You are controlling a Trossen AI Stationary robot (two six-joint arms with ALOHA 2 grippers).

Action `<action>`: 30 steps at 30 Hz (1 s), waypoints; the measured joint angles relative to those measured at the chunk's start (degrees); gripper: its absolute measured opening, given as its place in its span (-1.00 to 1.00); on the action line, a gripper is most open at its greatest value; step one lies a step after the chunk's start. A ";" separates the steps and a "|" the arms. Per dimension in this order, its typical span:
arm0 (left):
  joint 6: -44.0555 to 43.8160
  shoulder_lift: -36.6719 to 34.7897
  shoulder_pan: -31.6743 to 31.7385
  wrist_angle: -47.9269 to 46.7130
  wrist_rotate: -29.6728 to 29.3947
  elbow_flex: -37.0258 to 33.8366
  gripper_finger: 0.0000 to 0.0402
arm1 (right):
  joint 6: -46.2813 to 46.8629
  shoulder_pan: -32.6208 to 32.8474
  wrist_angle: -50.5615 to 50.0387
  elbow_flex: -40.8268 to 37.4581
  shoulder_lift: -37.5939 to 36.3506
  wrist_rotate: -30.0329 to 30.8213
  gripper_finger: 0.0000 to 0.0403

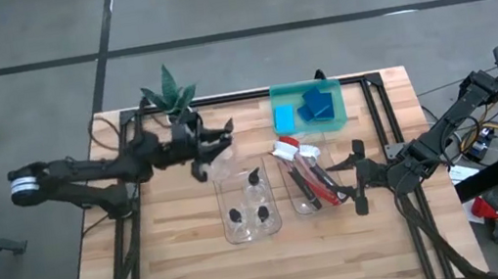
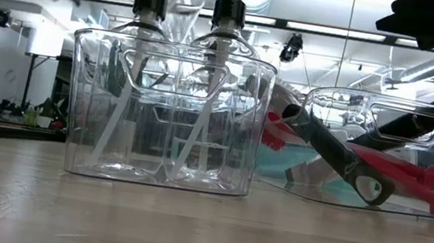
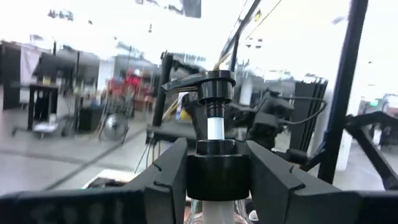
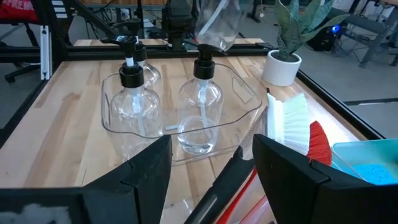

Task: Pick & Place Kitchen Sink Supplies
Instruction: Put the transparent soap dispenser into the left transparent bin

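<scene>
A pump bottle (image 3: 211, 162) is clamped by the neck in the left gripper (image 1: 203, 146), upper left of centre, likely to clear the clear bin (image 1: 246, 199); the right gripper (image 1: 358, 178) is held open, idle.

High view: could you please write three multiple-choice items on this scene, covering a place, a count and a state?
1. Where do the blue sponges lie? A) in the green tray B) on the floor C) on a shelf
2. How many bottles stand in the clear bin? A) one B) three C) five
3. The left gripper is: A) open B) shut on a bottle C) shut on a brush
Answers: 1 A, they lie inside it. 2 B, three black tops show there. 3 B, it clamps the bottle's neck.
</scene>
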 joint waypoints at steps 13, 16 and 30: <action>1.68 0.72 -2.24 15.18 -0.39 -13.32 -0.35 | 1.53 0.00 0.11 0.00 0.02 0.02 0.10; 3.04 1.26 -2.66 16.75 -0.38 -13.27 -0.34 | 1.53 -0.03 0.29 0.00 0.01 0.02 0.10; 4.07 19.75 -2.66 28.67 2.00 -7.12 -0.31 | 1.49 0.01 0.72 -0.02 0.00 1.36 0.10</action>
